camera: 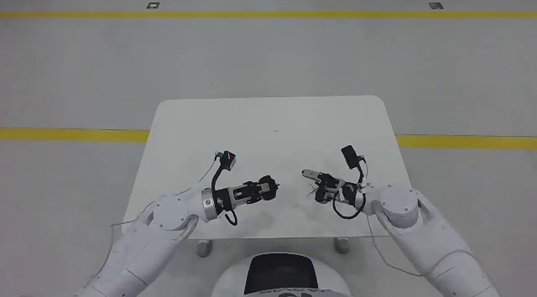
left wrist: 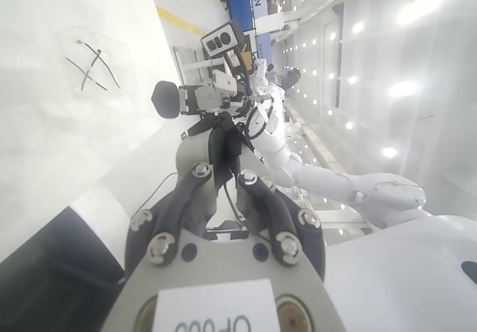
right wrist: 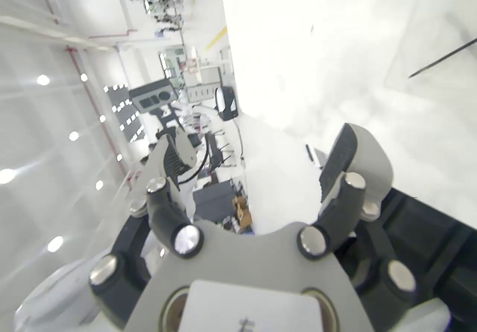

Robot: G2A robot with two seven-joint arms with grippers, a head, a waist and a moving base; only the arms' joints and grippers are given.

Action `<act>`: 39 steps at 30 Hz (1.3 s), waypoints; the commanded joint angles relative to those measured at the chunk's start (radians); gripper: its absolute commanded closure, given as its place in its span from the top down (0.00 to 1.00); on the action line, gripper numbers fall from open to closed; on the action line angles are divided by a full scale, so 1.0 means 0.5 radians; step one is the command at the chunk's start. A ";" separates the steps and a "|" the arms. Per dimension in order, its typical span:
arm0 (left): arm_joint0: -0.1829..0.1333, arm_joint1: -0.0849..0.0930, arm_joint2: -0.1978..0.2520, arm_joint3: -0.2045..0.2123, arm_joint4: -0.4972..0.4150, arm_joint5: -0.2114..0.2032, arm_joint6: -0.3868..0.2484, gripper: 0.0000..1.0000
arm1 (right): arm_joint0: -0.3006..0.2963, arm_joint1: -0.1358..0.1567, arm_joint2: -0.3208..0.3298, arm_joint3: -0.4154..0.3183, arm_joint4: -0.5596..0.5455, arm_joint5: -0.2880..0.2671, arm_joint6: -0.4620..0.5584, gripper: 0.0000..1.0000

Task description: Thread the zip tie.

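The other zip ties (left wrist: 93, 66) lie loose on the bench (camera: 268, 121), the left hand (left wrist: 221, 143) is clenched on a black zip tie, the right hand (right wrist: 257, 150) is spread wide, so nothing is threaded yet.

Free gap between left pincer (camera: 270, 186) and right pincer (camera: 309, 175)

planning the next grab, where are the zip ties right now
In the left wrist view, several black zip ties lie crossed on a clear tray on the white table, apart from the right gripper.
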 commanded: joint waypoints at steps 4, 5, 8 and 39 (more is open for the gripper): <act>0.000 0.000 0.000 0.000 0.000 0.000 0.000 0.00 | -0.091 -0.026 -0.108 -0.010 -0.330 0.175 -0.554 1.00; 0.000 0.000 0.000 0.000 0.000 0.000 0.000 0.00 | -0.083 -0.035 -0.127 0.037 -0.351 0.175 -0.587 1.00; 0.000 0.000 0.000 0.000 0.000 0.000 0.000 0.00 | -0.054 -0.079 -0.199 0.104 -0.363 0.175 -0.703 1.00; 0.000 0.000 0.000 0.000 0.000 0.000 0.000 0.00 | -0.029 -0.278 0.016 -0.190 -1.587 0.175 -0.103 1.00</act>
